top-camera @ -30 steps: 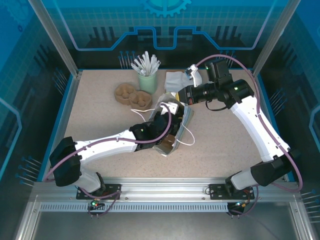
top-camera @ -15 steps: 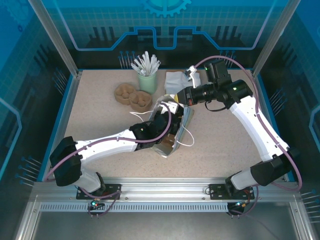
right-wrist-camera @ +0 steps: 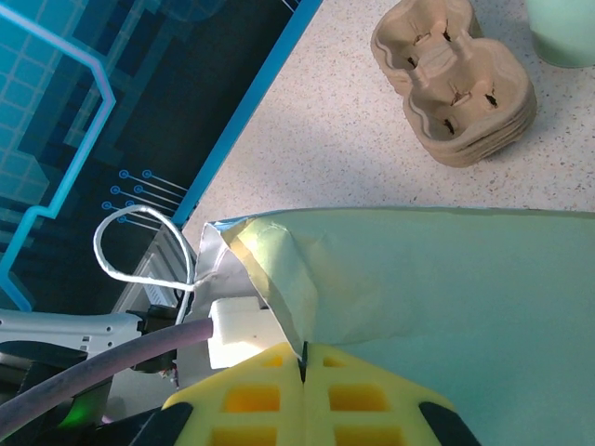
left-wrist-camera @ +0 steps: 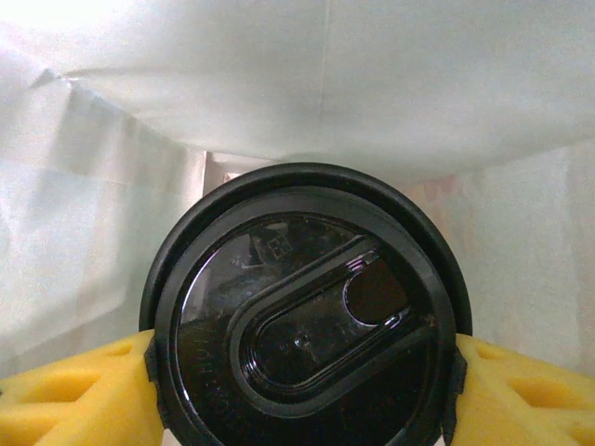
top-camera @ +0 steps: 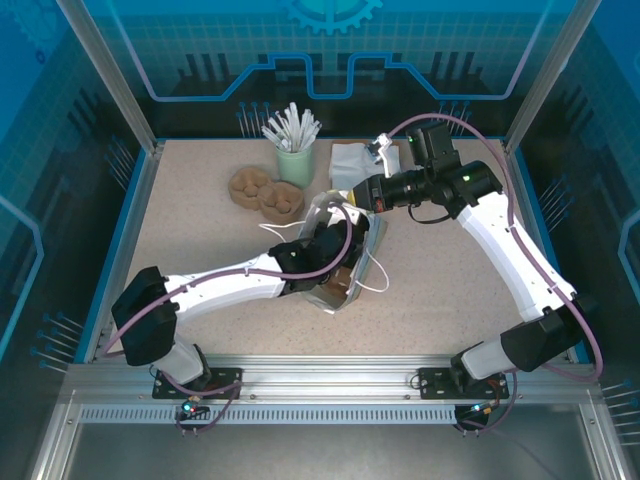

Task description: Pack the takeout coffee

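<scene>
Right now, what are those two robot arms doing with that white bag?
They are packing a coffee. The right gripper is pinched shut on the edge of the paper bag, holding it at its opening. The left gripper is inside the bag, gripping the takeout coffee between its yellow pads, with white bag walls all around the black lid. The cup is in the bag but not yet let go.

Left end effector, right end effector: part open, closed
</scene>
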Motion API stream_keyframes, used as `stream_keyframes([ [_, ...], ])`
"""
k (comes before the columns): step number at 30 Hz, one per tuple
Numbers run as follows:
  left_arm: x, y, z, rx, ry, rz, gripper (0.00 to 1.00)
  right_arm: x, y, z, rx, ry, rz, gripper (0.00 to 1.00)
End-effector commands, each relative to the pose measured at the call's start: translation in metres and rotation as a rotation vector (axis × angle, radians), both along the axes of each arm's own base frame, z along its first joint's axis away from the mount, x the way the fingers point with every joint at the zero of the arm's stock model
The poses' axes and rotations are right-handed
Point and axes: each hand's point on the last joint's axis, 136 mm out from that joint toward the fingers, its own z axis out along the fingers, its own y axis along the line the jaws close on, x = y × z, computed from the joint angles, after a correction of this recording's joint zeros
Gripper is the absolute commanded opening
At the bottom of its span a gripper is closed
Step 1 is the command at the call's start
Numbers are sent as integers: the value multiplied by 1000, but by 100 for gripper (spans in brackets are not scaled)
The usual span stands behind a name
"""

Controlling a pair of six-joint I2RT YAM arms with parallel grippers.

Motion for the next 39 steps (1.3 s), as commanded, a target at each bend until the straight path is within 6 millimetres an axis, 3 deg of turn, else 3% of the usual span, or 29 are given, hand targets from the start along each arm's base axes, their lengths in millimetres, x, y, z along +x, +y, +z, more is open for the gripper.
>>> stream_keyframes([
  [1, 0, 2, -11, 49, 72, 6, 70, -1, 5, 4, 65, 9, 39, 0],
  [24, 1, 11, -14, 124, 226, 11, 70, -6, -2, -26, 170, 82, 19, 0],
  [39, 5, 4, -39, 162, 347, -14, 70, -7, -3, -42, 167, 82, 44, 0],
])
